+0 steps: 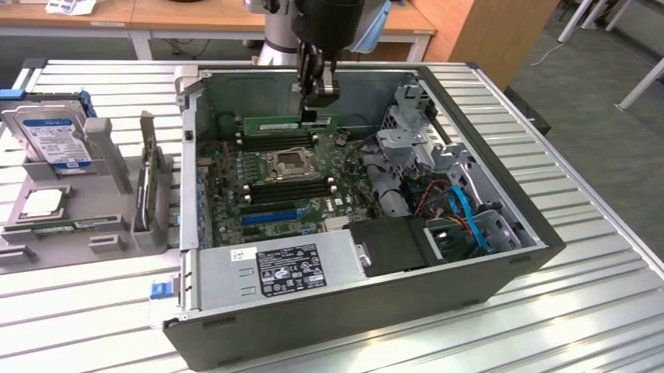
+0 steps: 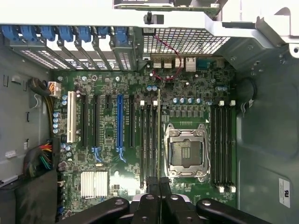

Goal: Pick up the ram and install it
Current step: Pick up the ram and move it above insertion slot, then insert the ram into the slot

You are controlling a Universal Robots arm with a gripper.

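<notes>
Pincer (image 1: pixel 309 113) pinches the ram (image 1: pixel 272 123) edge-on by the motherboard slots (image 1: pixel 278 141), upper centre of the exterior view.

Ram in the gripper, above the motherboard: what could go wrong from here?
1. The gripper seems to hold the ram near one end, so the far end may twist and seat unevenly.
2. It hangs over several parallel memory slots; a slight offset could land it on a slot wall.
3. The CPU socket lies right alongside and could be struck.
</notes>
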